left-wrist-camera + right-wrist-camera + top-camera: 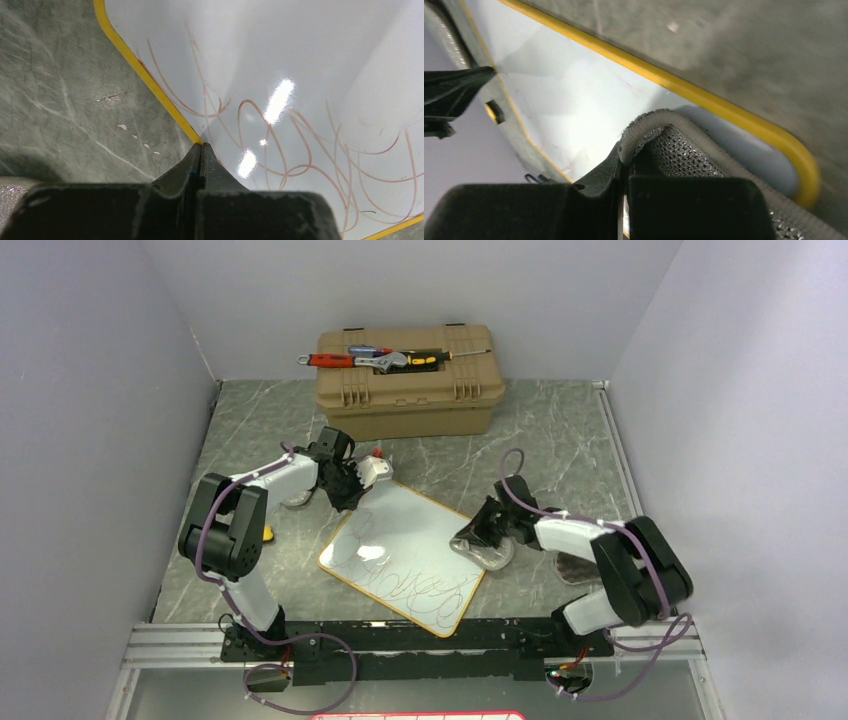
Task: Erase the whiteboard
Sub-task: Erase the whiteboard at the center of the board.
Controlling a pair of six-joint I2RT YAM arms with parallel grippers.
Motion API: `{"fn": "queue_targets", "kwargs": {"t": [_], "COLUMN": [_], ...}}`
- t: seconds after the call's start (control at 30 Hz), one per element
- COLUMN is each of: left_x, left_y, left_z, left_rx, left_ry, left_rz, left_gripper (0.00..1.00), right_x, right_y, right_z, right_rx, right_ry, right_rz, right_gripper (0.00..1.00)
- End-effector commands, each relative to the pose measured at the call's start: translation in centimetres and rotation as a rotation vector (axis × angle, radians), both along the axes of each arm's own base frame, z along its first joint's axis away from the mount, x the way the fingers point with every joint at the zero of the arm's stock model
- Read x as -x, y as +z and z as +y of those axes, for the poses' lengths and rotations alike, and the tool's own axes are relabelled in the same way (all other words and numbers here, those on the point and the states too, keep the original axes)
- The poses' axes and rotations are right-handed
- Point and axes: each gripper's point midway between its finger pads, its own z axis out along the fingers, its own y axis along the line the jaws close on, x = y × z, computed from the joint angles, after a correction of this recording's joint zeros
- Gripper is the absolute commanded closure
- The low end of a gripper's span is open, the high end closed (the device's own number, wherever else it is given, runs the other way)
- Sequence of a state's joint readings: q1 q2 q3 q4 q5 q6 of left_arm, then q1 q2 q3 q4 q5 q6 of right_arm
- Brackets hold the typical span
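The whiteboard (405,540) lies flat on the table, yellow-rimmed, with thin scribbles over its near half. My left gripper (349,488) is shut and empty, its tips down at the board's far-left rim; the left wrist view shows the fingertips (202,148) meeting right at the yellow rim beside reddish scribbles on the board (310,75). My right gripper (487,536) is shut on a grey mesh cloth (482,551) at the board's right corner. In the right wrist view the cloth (684,150) rests on the board (574,100) just ahead of the gripper (624,152).
A tan toolbox (405,390) stands at the back with a wrench (392,361) and screwdrivers on its lid. A small yellow object (268,533) lies under my left arm. A dark object (575,568) sits under my right arm. Grey walls close in both sides.
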State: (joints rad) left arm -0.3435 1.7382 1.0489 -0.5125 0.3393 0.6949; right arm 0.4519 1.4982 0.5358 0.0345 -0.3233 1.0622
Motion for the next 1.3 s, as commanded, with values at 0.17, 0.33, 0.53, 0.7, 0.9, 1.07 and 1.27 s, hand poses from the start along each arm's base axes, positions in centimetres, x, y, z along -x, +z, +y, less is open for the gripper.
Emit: {"fn": "queue_targets", "kwargs": {"t": [0.17,0.33,0.53,0.7,0.9,1.07,1.27], "left_x": [4.6,4.7,3.5,3.0,8.1,10.6,10.5], "left_y": [-3.5,-2.7,0.6,3.8,1.9,0.3,-0.7], "left_z": [2.4,1.8,1.7,4.1,6.0,5.7,3.7], "left_rx": [-0.109,-0.080,-0.011,0.031,-0.022,-0.018,0.005], "left_ry": [0.008,0.018,0.064,0.057,-0.068,-0.109,-0.120], "left_rz": [0.197,0.219,0.231,0.237,0.328,0.354,0.340], "left_gripper": [0.97,0.97,0.91,0.79,0.53,0.52,0.52], "right_x": [9.3,8.7,8.1,7.9,6.2,3.9,0.2], "right_y": [-2.5,0.1,0.9,-0.8,-2.0,-1.7,-1.7], "right_z": [-7.9,-3.5,-3.3,-5.9,-7.3,-8.4,-9.4], "right_rx": [0.322,0.155,0.219,0.307,0.361,0.400,0.401], "right_ry": [0.118,0.233,0.173,0.095,0.024,-0.023,-0.082], "right_rz": [0.169,0.096,0.089,0.113,0.104,0.084,0.041], "right_gripper": [1.00,1.00,1.00,1.00,1.00,1.00,1.00]}}
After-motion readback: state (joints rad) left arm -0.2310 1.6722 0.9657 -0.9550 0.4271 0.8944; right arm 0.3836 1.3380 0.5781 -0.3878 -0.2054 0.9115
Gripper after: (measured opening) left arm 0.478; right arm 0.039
